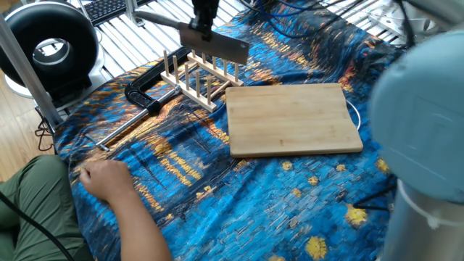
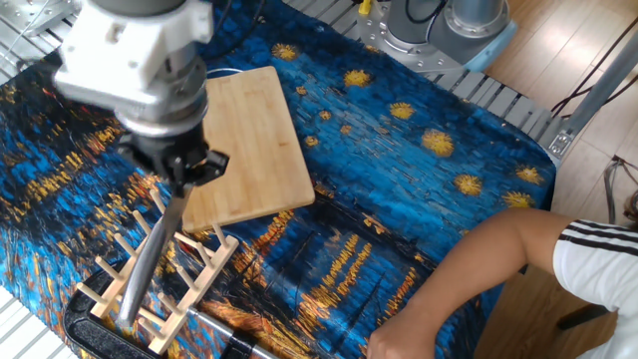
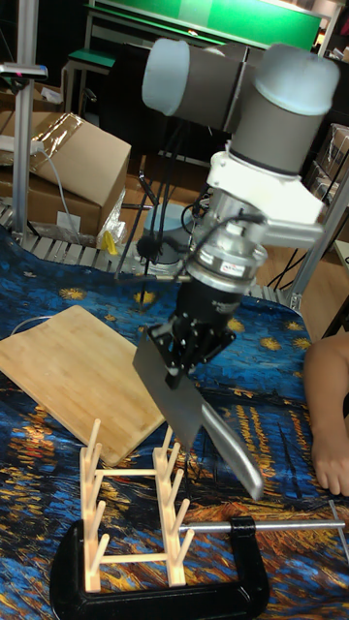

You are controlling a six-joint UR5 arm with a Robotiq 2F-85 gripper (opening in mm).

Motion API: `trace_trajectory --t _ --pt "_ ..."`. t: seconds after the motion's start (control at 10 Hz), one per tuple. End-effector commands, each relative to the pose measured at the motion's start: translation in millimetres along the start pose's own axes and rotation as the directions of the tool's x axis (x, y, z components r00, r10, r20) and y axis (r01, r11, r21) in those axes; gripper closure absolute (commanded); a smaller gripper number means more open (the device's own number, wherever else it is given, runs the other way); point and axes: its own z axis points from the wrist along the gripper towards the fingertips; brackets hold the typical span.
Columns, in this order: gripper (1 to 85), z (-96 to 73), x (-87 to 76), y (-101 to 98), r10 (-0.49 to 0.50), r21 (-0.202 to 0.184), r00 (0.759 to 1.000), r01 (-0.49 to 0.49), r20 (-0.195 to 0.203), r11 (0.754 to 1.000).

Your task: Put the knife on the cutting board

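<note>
Tall fixed view shows the gripper [image 3: 190, 351] clamped on the knife [image 3: 184, 404], which hangs in the air above the peg rack [image 3: 136, 504], tilted, handle toward 4 o'clock. The board [image 3: 73, 376] lies flat on the cloth [image 3: 262, 572] at 10 o'clock from the rack, bare.

Setting: robotics lab or test workshop, not a home kitchen. Evidence you can check:
- Work table [image 1: 406, 32] with a slatted metal top, draped in a blue-and-gold starry-night cloth [image 2: 419, 189].
- The arm's own base [image 2: 454, 25] bolted at the table's far edge, with cables alongside.
- Keyboard [image 1: 109, 7] and a large black ring-shaped device [image 1: 47, 47] beside the table.
- Cardboard boxes [image 3: 73, 160], metal frame stands and a green board [image 3: 208, 19] behind the arm.
- Wood-effect floor [image 2: 568, 60].
</note>
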Motion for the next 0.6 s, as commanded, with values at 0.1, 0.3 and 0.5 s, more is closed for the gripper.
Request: trace_trajectory --t 0.1,0.3,0.5 --pt "84.7 -1.2 21.6 17.3 0.013 -0.062 0.999 -0.016 -0.049 0.998" --pt "84.7 -1.1 22.8 14.8 0.039 -0.051 0.998 -0.042 -0.055 0.998" --pt "84.7 -0.5 14.7 3.9 0.030 -0.010 0.999 -0.031 -0.022 0.999"
